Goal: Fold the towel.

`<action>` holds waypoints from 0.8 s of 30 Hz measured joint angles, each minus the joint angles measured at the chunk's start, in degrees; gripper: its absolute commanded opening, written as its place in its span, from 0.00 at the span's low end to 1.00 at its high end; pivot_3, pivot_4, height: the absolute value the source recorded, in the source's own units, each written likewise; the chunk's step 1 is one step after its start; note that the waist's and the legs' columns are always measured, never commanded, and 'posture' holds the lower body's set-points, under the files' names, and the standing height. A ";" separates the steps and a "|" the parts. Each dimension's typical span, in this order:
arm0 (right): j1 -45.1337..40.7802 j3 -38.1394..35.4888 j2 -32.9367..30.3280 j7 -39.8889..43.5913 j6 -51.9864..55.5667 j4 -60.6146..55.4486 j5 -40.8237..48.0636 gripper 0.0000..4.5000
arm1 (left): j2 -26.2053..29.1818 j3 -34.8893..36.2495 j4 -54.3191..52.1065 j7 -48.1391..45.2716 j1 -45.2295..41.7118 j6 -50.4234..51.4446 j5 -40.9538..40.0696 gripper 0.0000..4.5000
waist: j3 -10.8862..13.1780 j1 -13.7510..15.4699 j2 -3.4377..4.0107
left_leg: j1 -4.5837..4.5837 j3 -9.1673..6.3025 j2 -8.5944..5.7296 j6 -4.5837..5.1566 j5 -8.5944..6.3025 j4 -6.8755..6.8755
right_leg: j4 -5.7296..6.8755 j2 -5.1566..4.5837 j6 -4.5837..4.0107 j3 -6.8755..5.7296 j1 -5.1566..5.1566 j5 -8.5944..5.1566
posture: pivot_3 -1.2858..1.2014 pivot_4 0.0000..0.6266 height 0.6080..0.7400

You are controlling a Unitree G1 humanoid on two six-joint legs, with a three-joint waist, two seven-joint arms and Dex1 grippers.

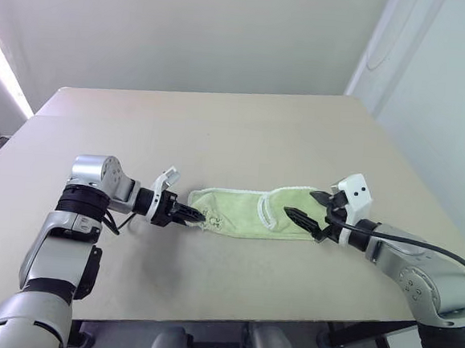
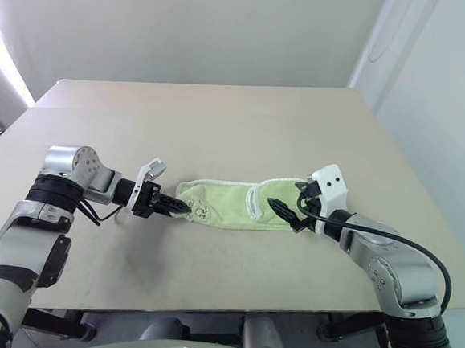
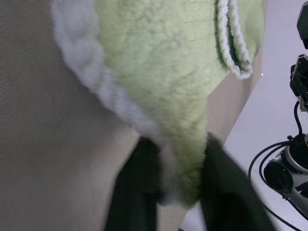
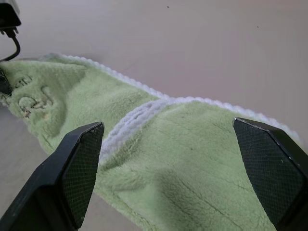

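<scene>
— My left gripper (image 1: 195, 215) is clamped on the towel's (image 1: 245, 214) left end, pinning that end for the fold.

— And the towel?

— Folded into a strip across the middle of the table (image 1: 220, 125). My right gripper (image 1: 312, 215) hovers with its fingers apart over the right end, nothing held.

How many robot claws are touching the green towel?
1 for sure. The left gripper is shut on the towel's left end. The right gripper is open over the right end; I cannot tell if it touches.
</scene>
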 measured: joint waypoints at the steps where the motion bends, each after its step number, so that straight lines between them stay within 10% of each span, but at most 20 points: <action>1: 0.05 -0.05 0.00 0.00 0.00 0.00 -0.06 1.00 | 0.52 0.00 -0.02 0.04 0.00 0.03 -0.11 0.01 | 0.00 0.00 0.00 | 0.02 0.00 0.00 0.00 0.00 -0.01 | 0.01 0.00 -0.01 0.01 0.00 -0.01 | 0.52 0.00 0.79; 24: 2.37 2.93 -0.57 3.20 0.00 0.12 -5.32 1.00 | 20.57 -18.88 -14.88 -7.84 2.82 -18.39 7.24 0.01 | 0.24 -0.06 -0.37 | 0.19 0.05 0.02 -0.01 -0.01 -0.17 | 0.24 0.09 -0.22 0.16 -0.15 -0.14 | 0.52 0.00 0.79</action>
